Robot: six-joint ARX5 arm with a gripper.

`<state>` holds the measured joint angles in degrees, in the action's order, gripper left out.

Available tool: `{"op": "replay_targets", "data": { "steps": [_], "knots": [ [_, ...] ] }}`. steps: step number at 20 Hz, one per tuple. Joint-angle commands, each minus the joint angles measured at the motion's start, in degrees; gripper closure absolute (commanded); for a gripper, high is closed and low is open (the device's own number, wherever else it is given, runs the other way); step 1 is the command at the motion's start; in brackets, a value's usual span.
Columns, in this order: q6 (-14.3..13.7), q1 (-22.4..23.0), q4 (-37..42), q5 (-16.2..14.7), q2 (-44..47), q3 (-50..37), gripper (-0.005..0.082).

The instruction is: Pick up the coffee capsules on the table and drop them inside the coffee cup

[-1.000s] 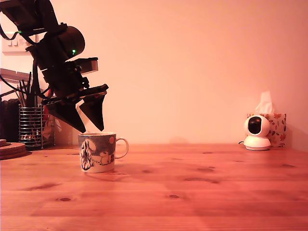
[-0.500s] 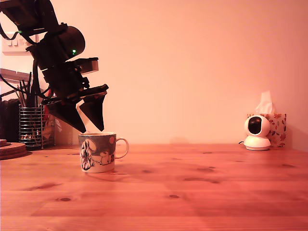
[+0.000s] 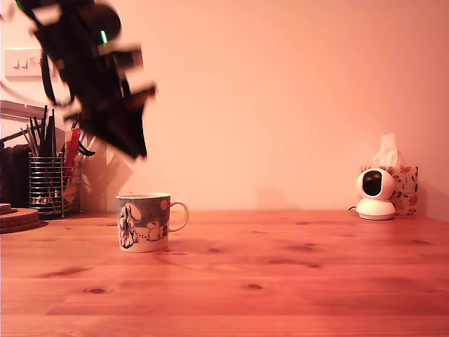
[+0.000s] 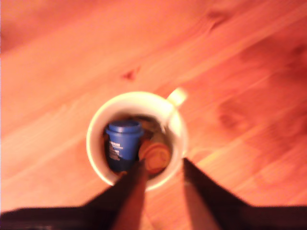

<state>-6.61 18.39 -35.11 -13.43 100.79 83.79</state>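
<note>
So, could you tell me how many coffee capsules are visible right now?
2, both inside the coffee cup: a blue capsule and another capsule touching it. More may be hidden beneath.

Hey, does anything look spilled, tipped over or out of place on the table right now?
Nothing stands out. The coffee cup stands upright on the table, and the blue capsule lies inside it.

the gripper (image 3: pixel 130 144) has lifted well clear of the coffee cup (image 3: pixel 143 222), where half a second ago its fingertips hung just over the rim; it now sits higher and blurred with motion, toward the exterior view's left, uncovering more of the wire-mesh holder (image 3: pixel 53 185) behind
</note>
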Motion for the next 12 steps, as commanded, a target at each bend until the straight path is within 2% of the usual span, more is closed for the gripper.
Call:
{"op": "replay_targets", "data": {
  "steps": [1,6,12],
  "knots": [
    [-0.2,0.2,2.0,-0.6,-2.4,-4.3,0.0788],
    [3.1,-0.5,9.9,-0.6,-13.5,-17.2,0.0788],
    [6.2,-4.2,14.0,0.0,-27.9,-29.6,0.0788]
  ]
}}
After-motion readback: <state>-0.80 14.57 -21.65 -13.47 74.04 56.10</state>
